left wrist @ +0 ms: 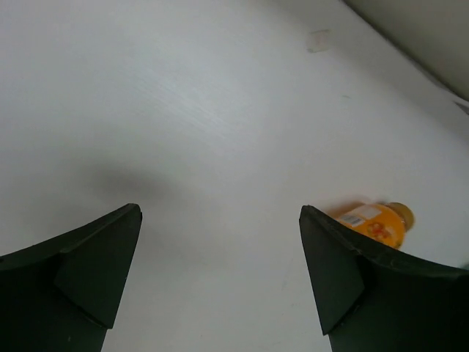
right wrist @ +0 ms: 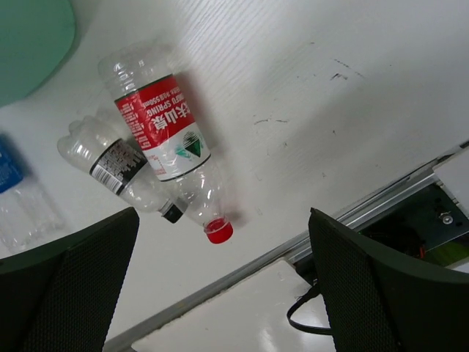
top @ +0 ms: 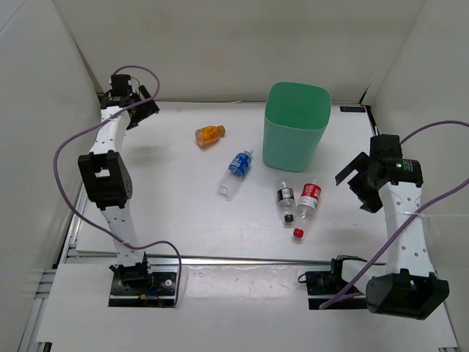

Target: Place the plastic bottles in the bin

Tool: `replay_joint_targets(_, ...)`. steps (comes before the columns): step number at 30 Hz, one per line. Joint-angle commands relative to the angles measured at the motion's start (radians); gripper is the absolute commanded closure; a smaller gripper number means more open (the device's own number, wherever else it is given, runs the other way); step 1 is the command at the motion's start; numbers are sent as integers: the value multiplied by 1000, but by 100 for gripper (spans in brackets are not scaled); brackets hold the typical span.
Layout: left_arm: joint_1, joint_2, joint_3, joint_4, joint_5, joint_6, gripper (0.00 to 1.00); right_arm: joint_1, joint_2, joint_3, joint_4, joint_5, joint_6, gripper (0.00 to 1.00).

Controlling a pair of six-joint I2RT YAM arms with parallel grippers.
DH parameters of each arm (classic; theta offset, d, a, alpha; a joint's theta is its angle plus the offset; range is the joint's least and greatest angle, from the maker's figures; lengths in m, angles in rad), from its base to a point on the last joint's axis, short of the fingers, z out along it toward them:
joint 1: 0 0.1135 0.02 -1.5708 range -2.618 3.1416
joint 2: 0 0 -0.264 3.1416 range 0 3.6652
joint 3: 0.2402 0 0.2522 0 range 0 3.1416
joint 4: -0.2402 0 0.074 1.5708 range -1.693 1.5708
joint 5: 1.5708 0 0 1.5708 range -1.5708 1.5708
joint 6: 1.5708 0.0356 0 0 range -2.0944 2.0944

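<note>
The mint-green bin (top: 295,125) stands at the back centre. Four plastic bottles lie on the table: the amber-orange one (top: 209,135), the blue-label one (top: 236,173), the black-label one (top: 286,199) and the red-label one (top: 309,200). My left gripper (top: 143,106) is open and empty at the back left, well left of the amber bottle (left wrist: 377,224). My right gripper (top: 355,183) is open and empty, raised to the right of the red-label bottle (right wrist: 161,128) and the black-label bottle (right wrist: 117,170). The bin's rim (right wrist: 29,44) shows in the right wrist view.
A tiny red cap (top: 298,233) sits on the red-label bottle's neck, also in the right wrist view (right wrist: 218,231). A metal rail (right wrist: 352,220) runs along the table's front edge. White walls enclose the table on three sides.
</note>
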Motion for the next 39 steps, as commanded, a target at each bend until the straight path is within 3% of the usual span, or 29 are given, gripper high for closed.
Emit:
replay_joint_targets(1, 9, 66, 209, 77, 306, 193, 0, -8, 24, 8, 32, -99, -145, 0)
replay_joint_targets(3, -3, 143, 309, 77, 447, 283, 0, -17, 33, 18, 23, -90, -146, 0)
replay_joint_targets(5, -4, 156, 309, 114, 508, 303, 0, -17, 20, 19, 36, -90, -136, 0)
replay_joint_targets(9, -4, 188, 265, 177, 756, 346, 0, -17, 19, 9, 70, -131, -136, 0)
replay_joint_targets(13, -66, 226, 254, 260, 896, 360, 0, -26, 102, 20, 70, -154, -158, 0)
replay_joint_targets(19, -163, 258, 233, 332, 950, 346, 5, -26, 174, 116, 82, -154, -208, 0)
replay_joint_targets(23, -220, 258, 176, 332, 950, 346, 3, -26, 223, 167, 82, -154, -239, 0)
replay_joint_targets(39, -229, 384, 234, 332, 872, 366, 0, -26, 314, 219, 92, -200, -239, 0)
